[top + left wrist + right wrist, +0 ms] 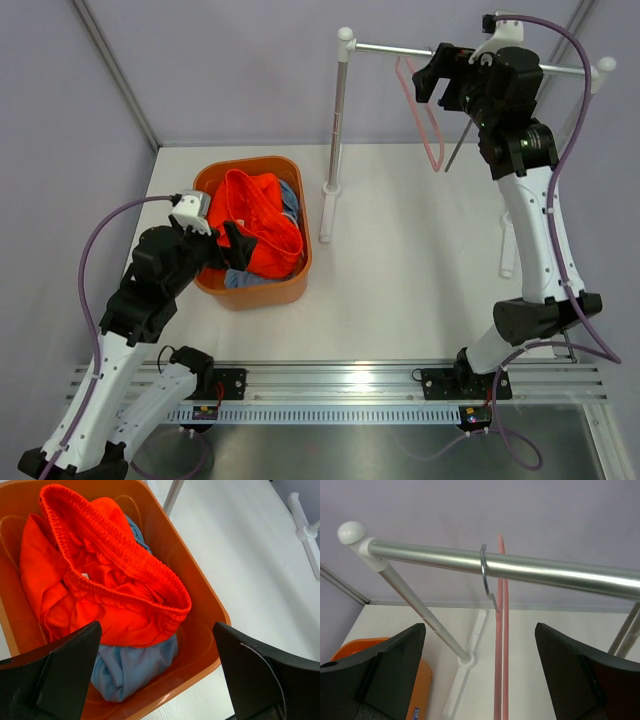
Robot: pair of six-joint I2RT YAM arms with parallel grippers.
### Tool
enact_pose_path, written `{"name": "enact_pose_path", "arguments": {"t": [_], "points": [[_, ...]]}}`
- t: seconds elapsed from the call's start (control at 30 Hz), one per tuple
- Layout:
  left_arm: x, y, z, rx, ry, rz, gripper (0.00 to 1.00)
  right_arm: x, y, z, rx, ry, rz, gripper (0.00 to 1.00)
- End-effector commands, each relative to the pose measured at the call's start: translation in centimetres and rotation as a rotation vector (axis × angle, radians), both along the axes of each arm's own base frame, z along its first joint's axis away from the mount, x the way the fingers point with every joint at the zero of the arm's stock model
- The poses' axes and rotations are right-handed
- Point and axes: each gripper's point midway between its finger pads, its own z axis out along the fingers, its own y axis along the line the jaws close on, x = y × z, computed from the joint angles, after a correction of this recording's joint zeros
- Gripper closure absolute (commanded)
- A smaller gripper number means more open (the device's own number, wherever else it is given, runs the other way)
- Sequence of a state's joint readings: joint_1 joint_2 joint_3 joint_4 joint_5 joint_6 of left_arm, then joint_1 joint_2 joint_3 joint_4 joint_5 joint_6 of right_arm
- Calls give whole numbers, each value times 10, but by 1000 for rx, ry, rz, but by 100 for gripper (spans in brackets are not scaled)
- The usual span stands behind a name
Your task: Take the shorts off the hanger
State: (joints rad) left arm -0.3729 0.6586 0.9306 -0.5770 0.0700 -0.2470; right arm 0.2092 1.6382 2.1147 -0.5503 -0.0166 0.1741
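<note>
The orange shorts (262,222) lie crumpled in an orange tub (298,281), on top of the light blue shorts (241,279). The left wrist view shows the orange shorts (105,580) over the blue ones (131,667). My left gripper (236,247) is open and empty just above the tub's near side. A bare pink hanger (425,115) hangs by its metal hook (487,577) from the rack's rail (400,50). My right gripper (437,82) is open and empty, high up by the rail, with the hanger (500,645) between its fingers' line of sight.
The clothes rack stands on white posts (336,130) with feet on the white table (410,270). A rail runs along the table's near edge (340,385). Grey walls close the back and sides.
</note>
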Motion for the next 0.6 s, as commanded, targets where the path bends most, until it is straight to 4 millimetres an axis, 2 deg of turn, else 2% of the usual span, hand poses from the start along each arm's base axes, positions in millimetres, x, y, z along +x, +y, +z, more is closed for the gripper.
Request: {"name": "enact_pose_path", "arguments": {"t": [0.0, 0.07, 0.13, 0.17, 0.2, 0.23, 0.27, 0.3, 0.33, 0.37, 0.4, 0.43, 0.47, 0.5, 0.57], "points": [[9, 6, -1, 36, -45, 32, 1, -39, -6, 30, 75, -62, -4, 1], [10, 10, -5, 54, -39, 47, 1, -55, -6, 30, 112, -60, 7, 0], [11, 16, -6, 69, -48, 77, 1, -83, -8, 27, 141, -68, 21, 1], [11, 17, -6, 70, -50, 78, 1, -85, -5, -2, 153, -8, 32, 1], [11, 16, -6, 70, -50, 77, 1, -113, -9, 11, 173, -60, 43, 1], [12, 16, -7, 70, -50, 77, 1, -124, -11, 11, 180, -83, 51, 1], [12, 16, -8, 73, -46, 75, 1, -127, -10, -21, 175, -29, 52, 0], [12, 16, -8, 72, -47, 76, 1, -155, -17, -8, 190, -93, 49, 1], [12, 16, -10, 75, -42, 76, 1, -166, -20, -12, 195, -110, 48, 0], [13, 16, -11, 78, -38, 77, 1, -169, -23, -38, 196, -70, 29, 1], [13, 17, -11, 81, -38, 79, 1, -192, -29, -31, 207, -117, 29, 1], [14, 17, -12, 85, -36, 82, 1, -200, -32, -38, 210, -115, 19, 1], [14, 17, -12, 85, -37, 83, 1, -204, -33, -55, 212, -88, 14, 1], [14, 18, -12, 87, -38, 87, 1, -220, -38, -52, 222, -119, 6, 0], [14, 19, -12, 91, -41, 87, 1, -228, -42, -71, 216, -85, -6, 1]]}}
